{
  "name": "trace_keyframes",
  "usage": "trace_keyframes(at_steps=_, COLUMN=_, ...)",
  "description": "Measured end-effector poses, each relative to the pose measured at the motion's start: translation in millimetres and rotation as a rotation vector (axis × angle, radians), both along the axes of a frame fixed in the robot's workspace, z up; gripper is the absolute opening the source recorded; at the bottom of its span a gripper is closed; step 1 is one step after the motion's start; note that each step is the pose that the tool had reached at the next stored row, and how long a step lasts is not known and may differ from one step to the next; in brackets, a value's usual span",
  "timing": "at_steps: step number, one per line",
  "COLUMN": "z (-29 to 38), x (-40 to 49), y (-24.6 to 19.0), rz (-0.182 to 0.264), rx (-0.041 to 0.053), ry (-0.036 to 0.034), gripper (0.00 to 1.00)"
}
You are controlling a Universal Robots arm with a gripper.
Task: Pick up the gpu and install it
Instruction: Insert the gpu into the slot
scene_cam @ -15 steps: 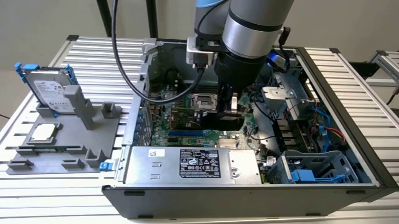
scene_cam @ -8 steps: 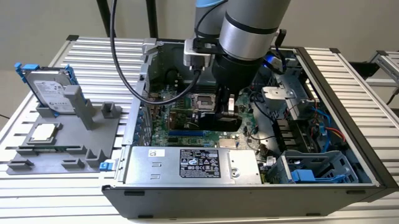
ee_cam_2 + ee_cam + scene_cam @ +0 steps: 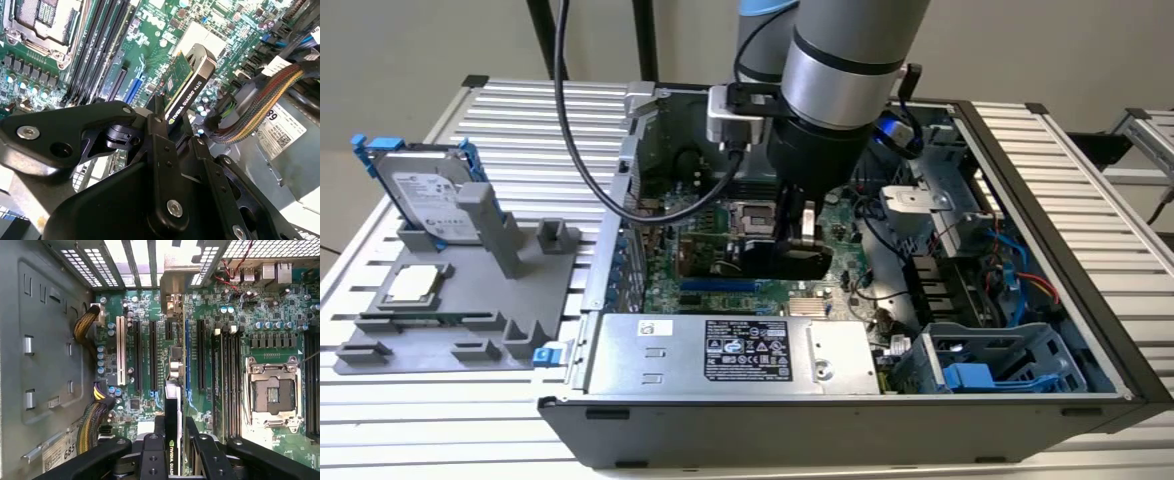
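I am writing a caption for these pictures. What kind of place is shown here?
Probably a robotics test bench for computer assembly. An open computer case lies on a slatted metal table, a grey fixture holds spare parts, and the gripper holds the gpu over the motherboard.

green-and-black gpu [image 3: 186, 85], green motherboard [image 3: 240, 340], black fingers [image 3: 162, 150].

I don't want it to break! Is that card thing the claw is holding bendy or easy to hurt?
Probably stiff, not bendy: the gpu juts straight out from the claw without drooping. Likely fragile though, since one face is bare green circuit board. It seems light for its size, as a pinch at one end holds it above the motherboard.
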State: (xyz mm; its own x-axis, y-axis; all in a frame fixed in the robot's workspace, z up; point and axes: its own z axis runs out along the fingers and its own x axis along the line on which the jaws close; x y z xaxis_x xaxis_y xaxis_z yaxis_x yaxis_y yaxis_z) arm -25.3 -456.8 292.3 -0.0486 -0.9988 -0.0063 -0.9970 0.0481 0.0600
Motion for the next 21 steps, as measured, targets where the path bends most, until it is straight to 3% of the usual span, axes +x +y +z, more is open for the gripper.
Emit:
trace_keyframes(at_steps=8, z=-6.5, x=-8.8, y=2.9, rz=0.003, rx=0.0000, ry=-0.0045, gripper=0.00)
trace_keyframes(at_steps=21, z=-12.3, x=-21.3, y=6.8, rz=0.003, rx=0.0000, ry=-0.0057, gripper=0.00)
